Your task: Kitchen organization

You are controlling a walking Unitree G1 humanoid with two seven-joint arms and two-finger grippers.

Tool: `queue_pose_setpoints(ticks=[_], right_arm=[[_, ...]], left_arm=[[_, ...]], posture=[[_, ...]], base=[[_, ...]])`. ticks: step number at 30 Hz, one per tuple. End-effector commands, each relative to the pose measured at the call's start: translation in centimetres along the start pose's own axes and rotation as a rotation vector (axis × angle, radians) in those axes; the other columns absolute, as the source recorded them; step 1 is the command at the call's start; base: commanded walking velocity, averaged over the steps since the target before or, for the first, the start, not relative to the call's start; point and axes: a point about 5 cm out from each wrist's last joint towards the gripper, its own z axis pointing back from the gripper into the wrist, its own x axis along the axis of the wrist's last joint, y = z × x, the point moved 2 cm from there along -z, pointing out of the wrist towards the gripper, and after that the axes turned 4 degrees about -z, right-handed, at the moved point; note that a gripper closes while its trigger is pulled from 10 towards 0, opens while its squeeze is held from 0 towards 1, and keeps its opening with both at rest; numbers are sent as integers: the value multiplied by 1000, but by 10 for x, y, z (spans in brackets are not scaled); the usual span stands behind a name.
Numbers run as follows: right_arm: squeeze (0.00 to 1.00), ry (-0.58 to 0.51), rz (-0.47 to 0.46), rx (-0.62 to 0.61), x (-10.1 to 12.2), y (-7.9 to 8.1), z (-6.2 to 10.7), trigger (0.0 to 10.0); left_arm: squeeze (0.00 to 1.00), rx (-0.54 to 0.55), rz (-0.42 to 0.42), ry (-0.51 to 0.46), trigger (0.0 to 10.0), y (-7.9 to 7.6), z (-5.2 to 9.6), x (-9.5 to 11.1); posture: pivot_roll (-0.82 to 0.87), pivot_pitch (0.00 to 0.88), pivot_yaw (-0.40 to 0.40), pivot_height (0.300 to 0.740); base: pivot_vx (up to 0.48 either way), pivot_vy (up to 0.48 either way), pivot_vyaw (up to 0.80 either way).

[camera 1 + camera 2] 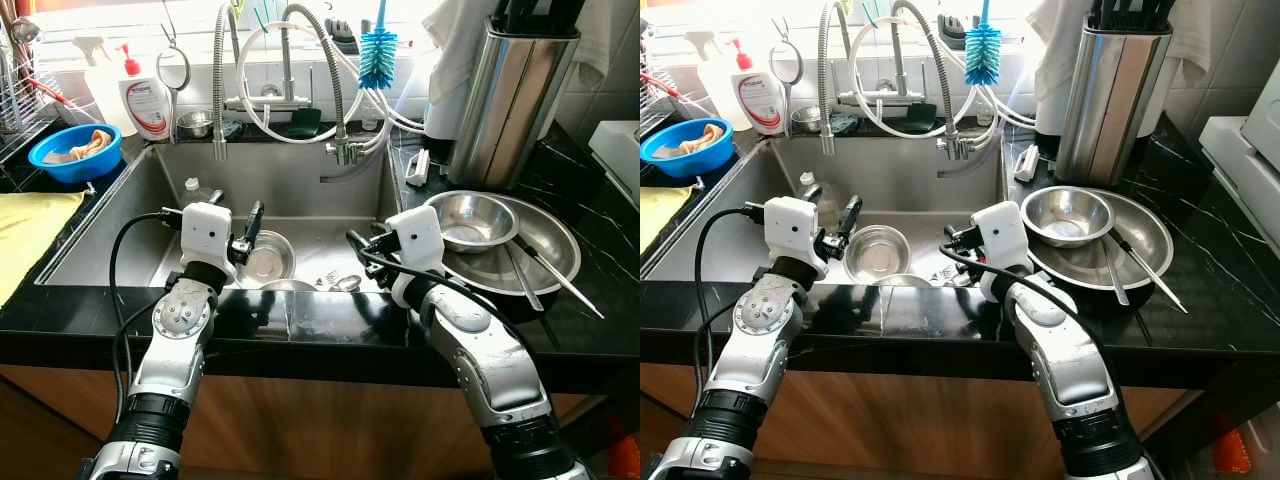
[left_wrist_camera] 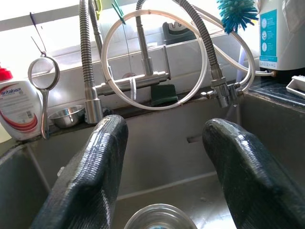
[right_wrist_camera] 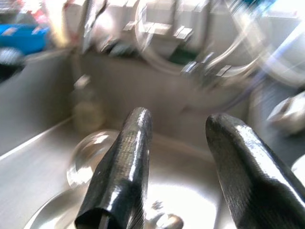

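Care suits this reach: with both the left gripper (image 1: 250, 232) and right gripper (image 1: 362, 250) spread wide and empty over the sink (image 1: 300, 195), the small steel bowl (image 1: 266, 257) at frame centre wants a squared, rim-straddling descent.

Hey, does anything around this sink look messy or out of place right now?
Loose utensils lie askew across the stacked steel bowls on the counter, one handle sticking past the rim. A small steel bowl sits in the sink.
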Motion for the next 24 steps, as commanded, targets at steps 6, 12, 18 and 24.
queue_pose_setpoints(ticks=[6,12,18,24], right_arm=[[0,-377,189,-459,73,-41,39,10000],[0,-401,250,-521,67,-40,60,10000],[0,-379,235,-568,57,-40,77,10000],[0,-381,199,-485,54,-43,100,10000]], left_arm=[[0,5,-13,6,10000,5,0,0],[0,-3,-8,8,10000,2,-1,-1],[0,-1,-3,8,10000,2,-1,0],[0,-5,-8,10,10000,1,1,-1]], posture=[[-76,0,78,740],[-83,0,82,740],[-82,0,80,740],[-82,0,80,740]], base=[[0,0,0],[0,0,0],[0,0,0],[0,0,0]])
